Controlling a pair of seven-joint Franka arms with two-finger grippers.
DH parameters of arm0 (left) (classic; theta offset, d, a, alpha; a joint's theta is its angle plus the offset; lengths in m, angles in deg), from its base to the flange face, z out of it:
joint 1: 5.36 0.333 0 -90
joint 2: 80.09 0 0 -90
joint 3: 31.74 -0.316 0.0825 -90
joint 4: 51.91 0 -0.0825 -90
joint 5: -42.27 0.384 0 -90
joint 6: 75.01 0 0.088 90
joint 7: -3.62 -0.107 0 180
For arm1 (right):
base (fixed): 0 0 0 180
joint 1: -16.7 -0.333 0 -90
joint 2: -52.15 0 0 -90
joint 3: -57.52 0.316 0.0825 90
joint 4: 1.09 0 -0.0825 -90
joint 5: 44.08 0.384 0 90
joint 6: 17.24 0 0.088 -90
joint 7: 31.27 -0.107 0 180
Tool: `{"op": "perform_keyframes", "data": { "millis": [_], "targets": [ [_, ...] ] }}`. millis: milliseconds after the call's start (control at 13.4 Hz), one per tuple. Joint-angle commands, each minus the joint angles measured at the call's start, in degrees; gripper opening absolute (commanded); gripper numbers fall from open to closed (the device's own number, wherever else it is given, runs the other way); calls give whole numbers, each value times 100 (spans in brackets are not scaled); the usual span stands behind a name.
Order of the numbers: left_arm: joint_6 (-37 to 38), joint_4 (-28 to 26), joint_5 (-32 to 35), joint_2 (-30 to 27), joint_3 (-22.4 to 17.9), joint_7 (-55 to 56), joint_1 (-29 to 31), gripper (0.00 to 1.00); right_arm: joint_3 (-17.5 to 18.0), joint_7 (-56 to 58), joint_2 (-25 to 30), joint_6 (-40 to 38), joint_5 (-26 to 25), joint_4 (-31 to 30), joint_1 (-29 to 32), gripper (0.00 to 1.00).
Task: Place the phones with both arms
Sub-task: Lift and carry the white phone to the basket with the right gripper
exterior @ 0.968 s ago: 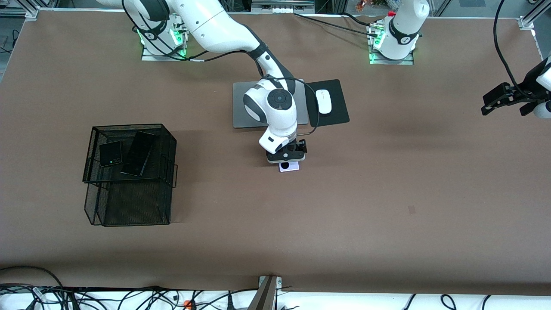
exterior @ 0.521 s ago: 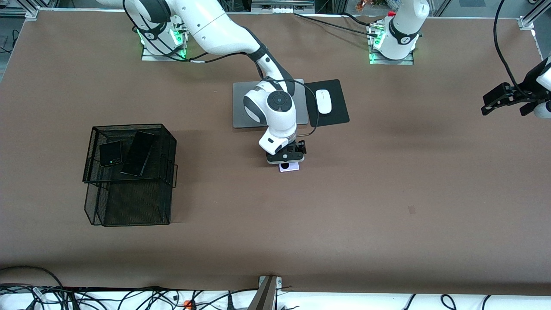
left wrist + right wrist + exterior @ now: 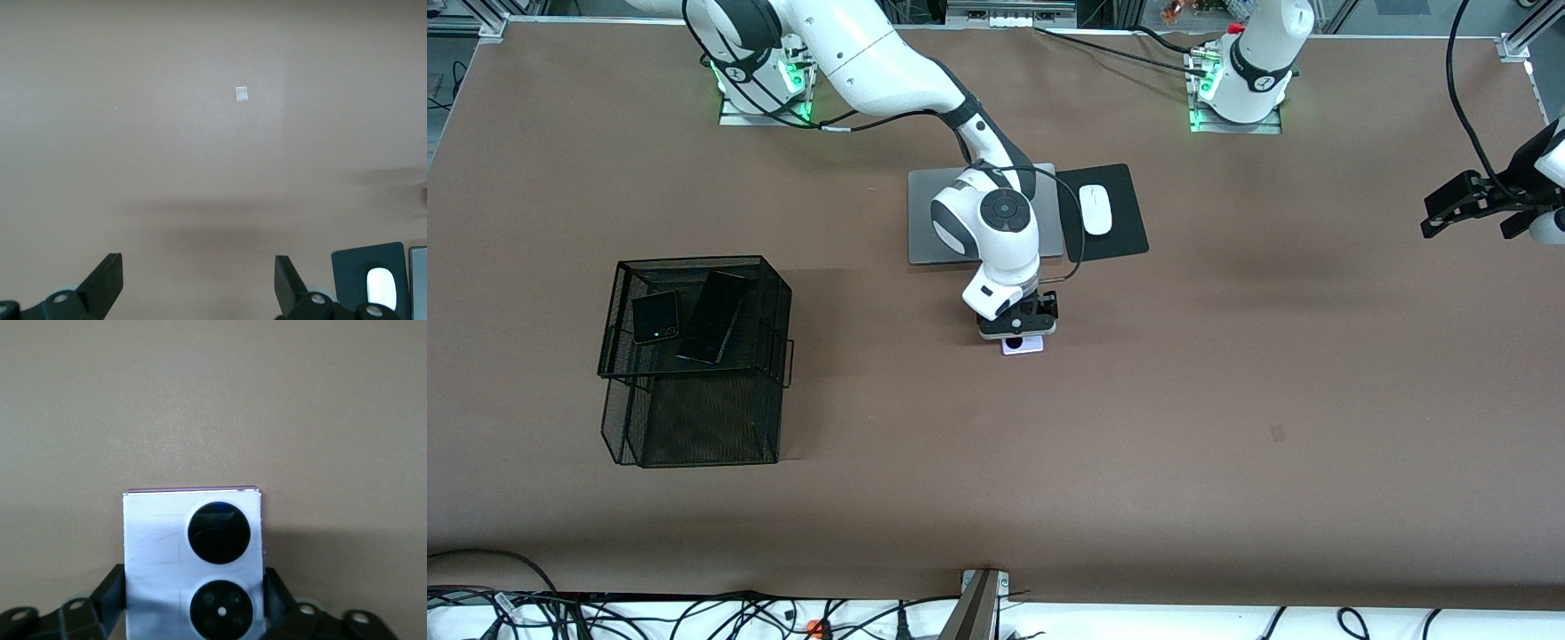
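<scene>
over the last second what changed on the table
The right gripper began closing its fingers toward the sides of the small lavender-white phone with two round black lenses, which lies on the brown table. The two black phones in the black wire basket stayed put, and the left gripper waits open.

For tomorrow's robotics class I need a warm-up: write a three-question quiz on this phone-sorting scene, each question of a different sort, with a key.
1. True or false: the lavender phone already lies in the mesh basket.
2. Multiple choice: the right end effector has its fingers A) wide apart over the laptop, B) at two opposite edges of the lavender phone, C) inside the basket.
3. Fill in: the basket holds ___ black phones, the small black phone and the long black phone.

Key: 1 false; 2 B; 3 two. The left end effector waits open at its own end of the table.
</scene>
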Motion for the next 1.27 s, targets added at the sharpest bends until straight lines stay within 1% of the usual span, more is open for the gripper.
{"op": "perform_keyframes", "data": {
  "millis": [0,74,149,298,447,521,745,894,968,1043,1192],
  "targets": [
    [35,36,-15,-17,16,-16,32,100,39,-8,-104,-72,-57,178,36,0],
    [35,36,-15,-17,16,-16,32,100,31,-17,-69,-195,-48,221,36,0],
    [35,36,-15,-17,16,-16,32,100,31,-8,-34,-474,-30,413,62,0],
    [35,36,-15,-17,16,-16,32,100,40,-8,-16,-1247,-4,1036,159,0],
    [35,36,-15,-17,16,-16,32,100,48,1,19,-2003,5,1486,273,0],
    [35,36,-15,-17,16,-16,32,100,48,-8,149,-2276,14,1592,317,0],
    [35,45,-15,-17,16,-24,32,100,-13,53,816,-3119,14,1593,536,0],
    [35,36,-15,-17,25,-24,32,100,-48,525,1299,-3709,110,1480,808,0],
    [35,45,-24,-17,16,-24,32,100,-188,893,1581,-3912,232,1218,957,0],
    [35,36,-15,-17,16,-16,32,100,-441,1315,1879,-3931,460,876,1037,0],
    [35,45,-15,-17,16,-24,32,100,-1178,2333,2346,-3931,952,207,1056,0]
  ]
}}
